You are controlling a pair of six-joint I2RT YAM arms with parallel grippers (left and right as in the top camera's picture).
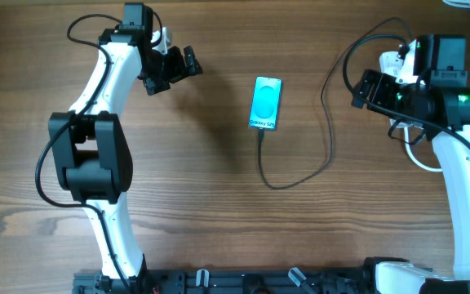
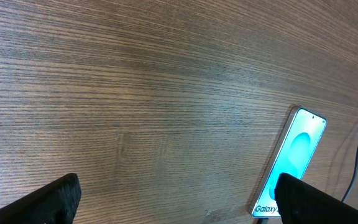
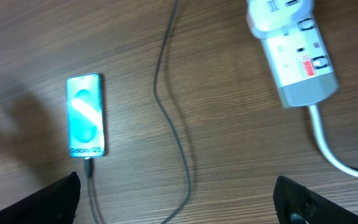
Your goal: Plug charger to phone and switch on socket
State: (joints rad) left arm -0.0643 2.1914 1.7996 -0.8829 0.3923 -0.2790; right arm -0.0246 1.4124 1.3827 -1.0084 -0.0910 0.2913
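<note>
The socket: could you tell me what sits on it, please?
A white plug sits in the socket at its upper end, beside a red-marked switch. Overhead, the right arm covers most of it.

The phone (image 3: 85, 116) lies flat on the wooden table (image 3: 229, 124), its screen lit teal and the "Galaxy" band at its lower end. The cable (image 3: 156, 90) meets that end with its tip, and another stretch of it snakes past on the phone's right. Farther right and higher sits the socket (image 3: 300, 59) with a white plug (image 3: 277, 14) fitted, and its cord (image 3: 325, 144) trails downward. Below the phone, the gripper (image 3: 178, 208) has its fingers (image 3: 45, 200) spread wide in the two corners, holding nothing.
</note>
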